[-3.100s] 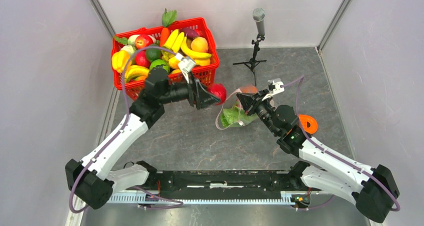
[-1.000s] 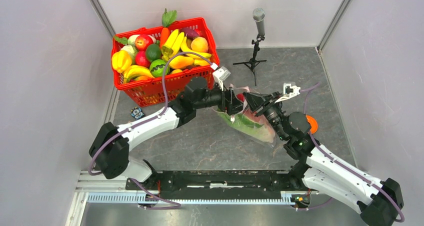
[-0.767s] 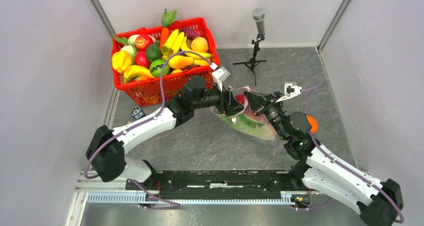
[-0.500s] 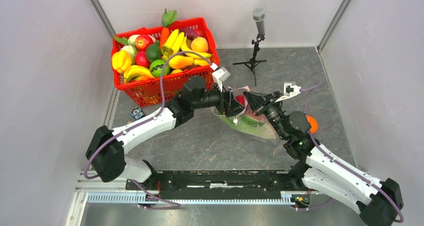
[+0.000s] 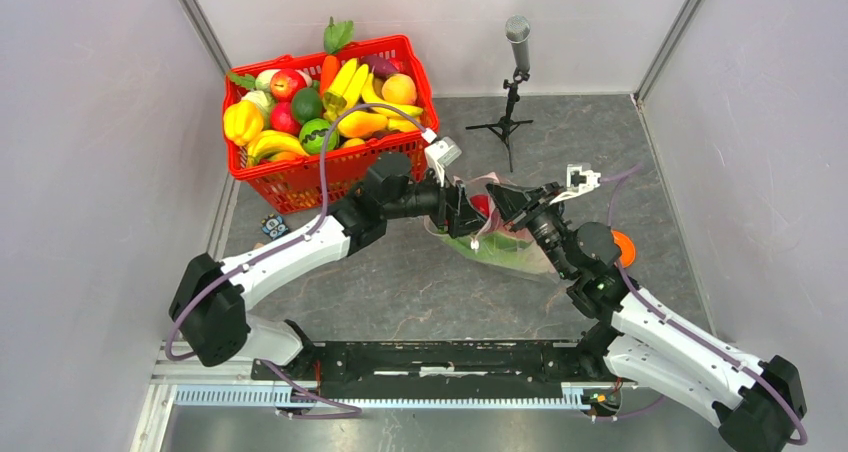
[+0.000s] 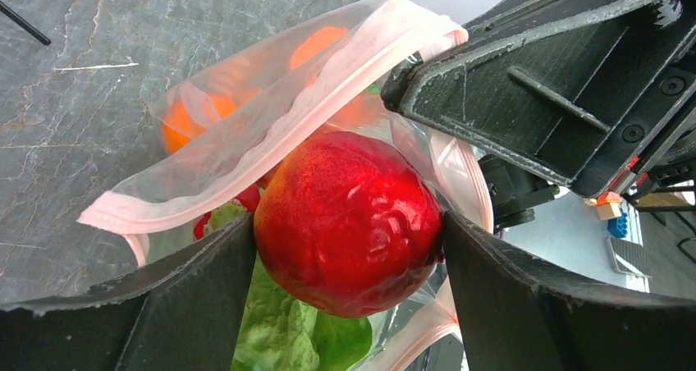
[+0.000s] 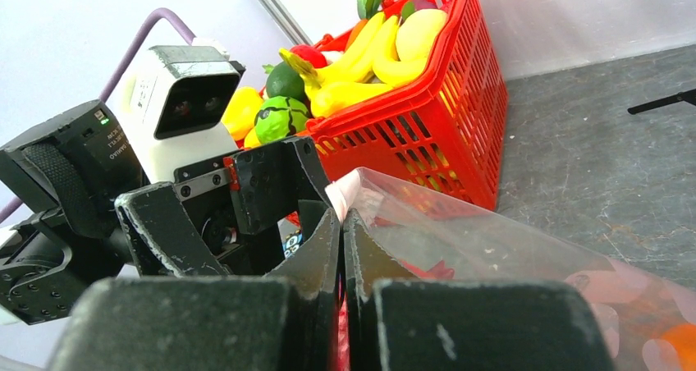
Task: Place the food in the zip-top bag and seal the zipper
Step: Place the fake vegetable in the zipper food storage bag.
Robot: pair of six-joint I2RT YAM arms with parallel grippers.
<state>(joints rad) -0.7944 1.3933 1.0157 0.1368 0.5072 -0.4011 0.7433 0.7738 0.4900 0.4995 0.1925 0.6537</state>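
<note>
Forward, left arm [image 5: 300, 252] outstretched, jaws clasping red fruit [image 6: 349, 223] (at bag [image 6: 271, 133] mouth)

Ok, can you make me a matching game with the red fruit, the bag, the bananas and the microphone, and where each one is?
Things:
1 red fruit
2 bag
3 bananas
4 microphone

Places:
A in the red basket
B between the left gripper's fingers
C standing up at the back
D pinched by the right gripper

Pairs: 1-B, 2-D, 3-A, 4-C
</note>
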